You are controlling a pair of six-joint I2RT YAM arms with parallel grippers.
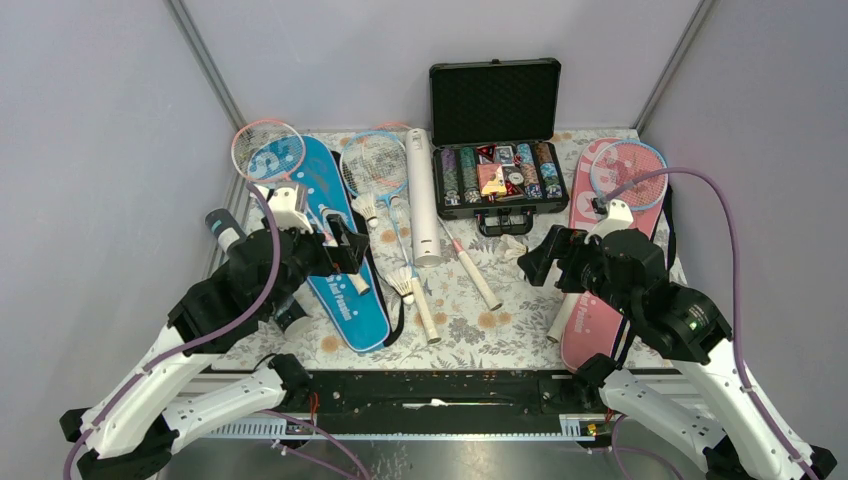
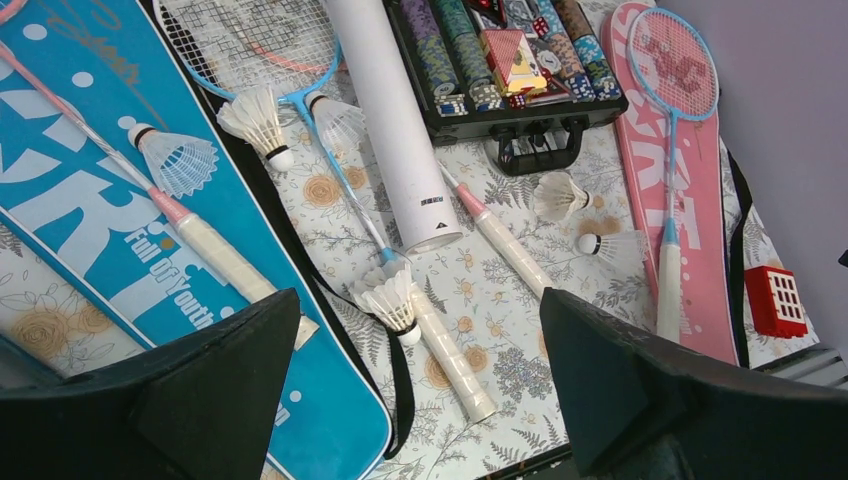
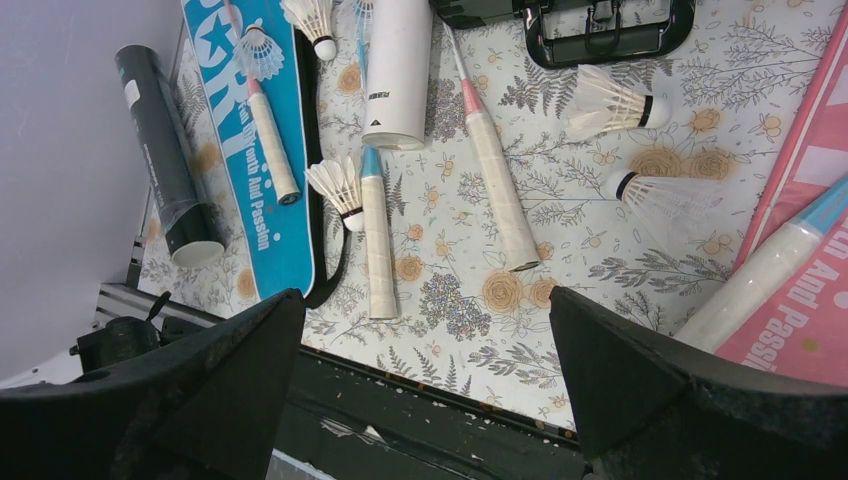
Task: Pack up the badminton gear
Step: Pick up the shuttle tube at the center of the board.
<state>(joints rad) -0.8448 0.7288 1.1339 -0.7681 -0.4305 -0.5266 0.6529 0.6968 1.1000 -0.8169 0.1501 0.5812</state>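
A blue SPORT cover [image 1: 335,265] lies at the left with a pink racket [image 1: 267,150] on it. A light-blue racket [image 1: 373,162] and a long white tube [image 1: 423,200] lie mid-table. A pink cover [image 1: 598,305] at the right carries another light-blue racket [image 1: 628,175]. A dark tube [image 3: 160,150] lies at the far left. White shuttlecocks [image 2: 390,300] [image 3: 610,100] are scattered on the cloth. My left gripper [image 2: 420,390] is open and empty above the blue cover's near end. My right gripper [image 3: 425,390] is open and empty above the table, just left of the pink cover.
An open black case of poker chips [image 1: 497,170] stands at the back centre. A small red block with white squares [image 2: 775,300] sits at the pink cover's right. Grey walls close in both sides. The black front rail [image 3: 420,400] runs below the flowered cloth.
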